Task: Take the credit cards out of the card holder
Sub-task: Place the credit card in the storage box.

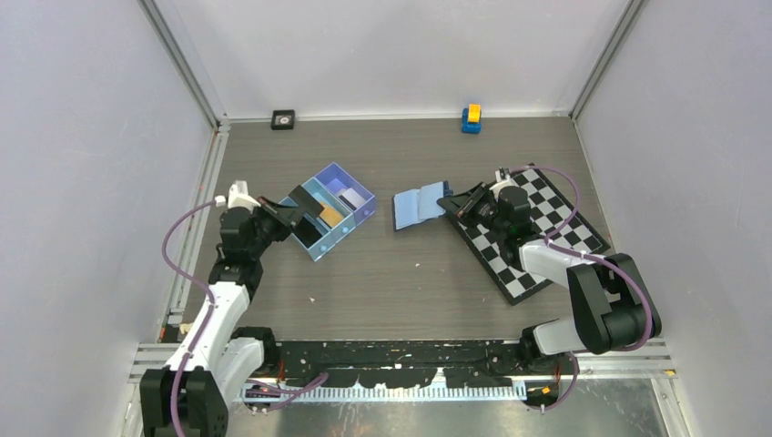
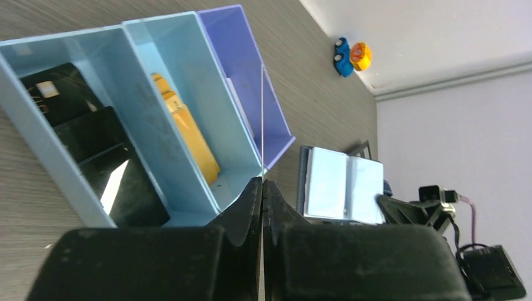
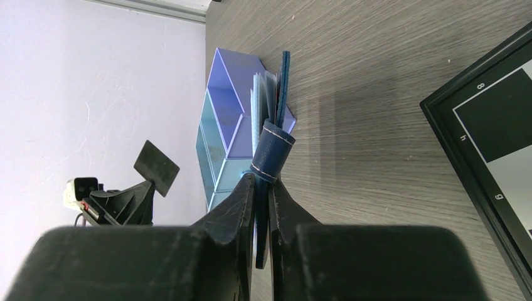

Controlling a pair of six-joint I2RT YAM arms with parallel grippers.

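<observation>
Your left pincer [image 2: 261,188] is pinching a dark credit card [image 3: 157,168] edge-on between its pressed tips. Just ahead of them is sitting the three-compartment tray [image 2: 144,119], holding black cards [image 2: 94,138] and an orange-gold card [image 2: 188,135]. Your right pincer [image 3: 262,182] is clamping the navy card holder [image 3: 273,141] by one flap, and the holder is lying spread open just beyond its fingertips.

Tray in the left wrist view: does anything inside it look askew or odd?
Mildly. The orange card in the middle compartment of the tray leans tilted against a divider instead of lying flat. Nothing looks spilled or damaged.
</observation>
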